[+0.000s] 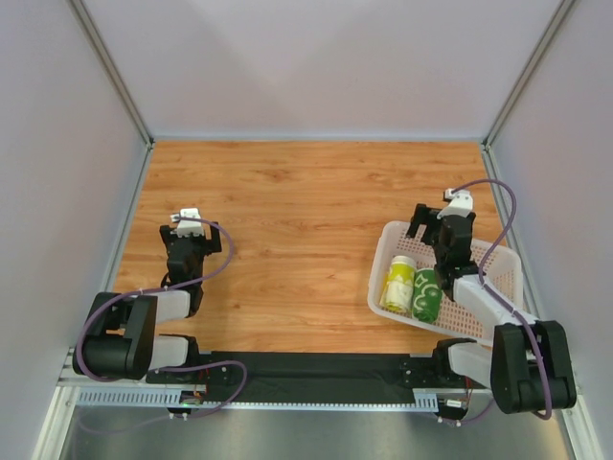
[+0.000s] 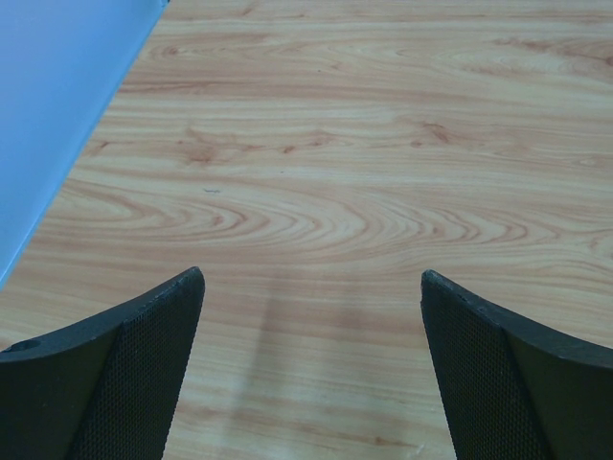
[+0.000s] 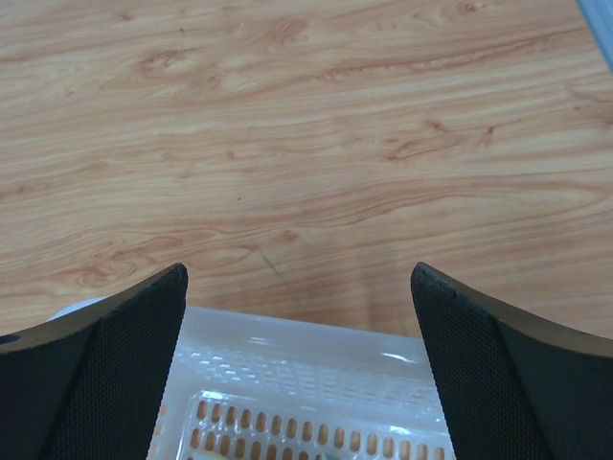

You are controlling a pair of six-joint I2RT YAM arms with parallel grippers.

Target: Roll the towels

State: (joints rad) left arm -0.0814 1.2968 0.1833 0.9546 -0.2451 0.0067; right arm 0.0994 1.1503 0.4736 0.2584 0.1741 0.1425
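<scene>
Two towels lie rolled up side by side in the white perforated basket [image 1: 377,270] at the right. The pale yellow towel [image 1: 398,285] is on the left, the dark green towel [image 1: 427,294] on the right. My right gripper [image 1: 431,225] is open and empty, above the basket's far rim; in the right wrist view the gripper [image 3: 299,278] frames that rim [image 3: 306,359] and the wood beyond it. My left gripper [image 1: 189,235] is open and empty over bare wood at the left; the left wrist view of it [image 2: 311,287] shows only table and wall. Neither wrist view shows the towels.
The wooden table [image 1: 297,211] is enclosed by pale walls at the back and both sides; the left wall [image 2: 57,105] stands close to my left gripper. The basket lies at an angle near the right wall.
</scene>
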